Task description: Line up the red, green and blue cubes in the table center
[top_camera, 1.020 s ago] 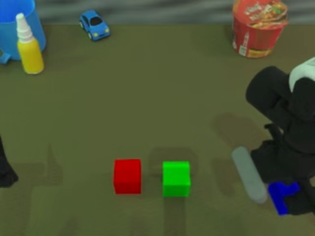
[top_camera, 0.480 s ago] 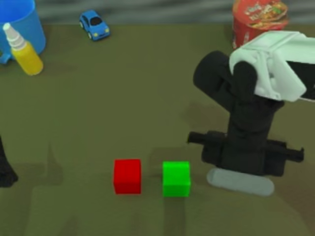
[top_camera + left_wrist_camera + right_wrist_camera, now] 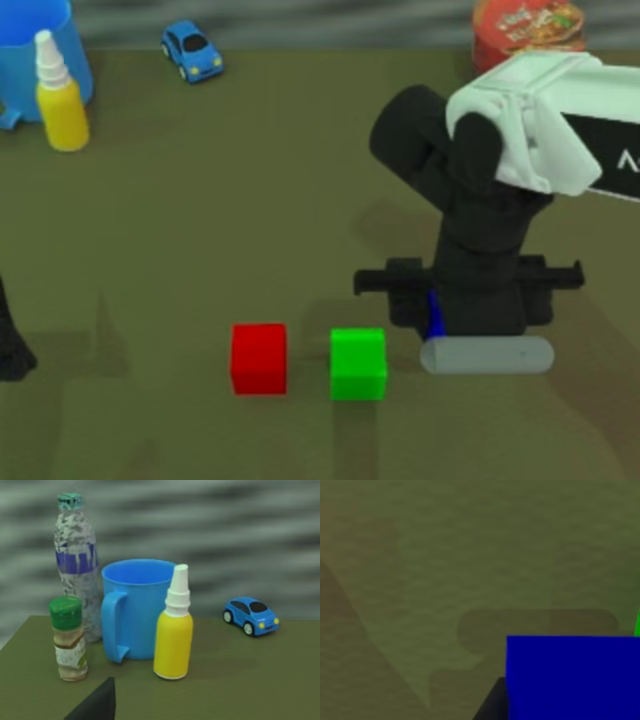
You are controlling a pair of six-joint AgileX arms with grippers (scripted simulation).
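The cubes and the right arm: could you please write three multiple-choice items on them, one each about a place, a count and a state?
1. On which side of the red cube does the green cube sit, in the top view?
A. its left
B. its right
C. on top of it

2. How many cubes lie uncovered on the table?
A. one
B. two
C. three

3. Where is the blue cube?
A. held in the right gripper
B. inside the mug
C. beside the toy car

Answers: 1 B, green is right of red. 2 B, only red and green lie bare. 3 A, it fills the lower right corner of the right wrist view.
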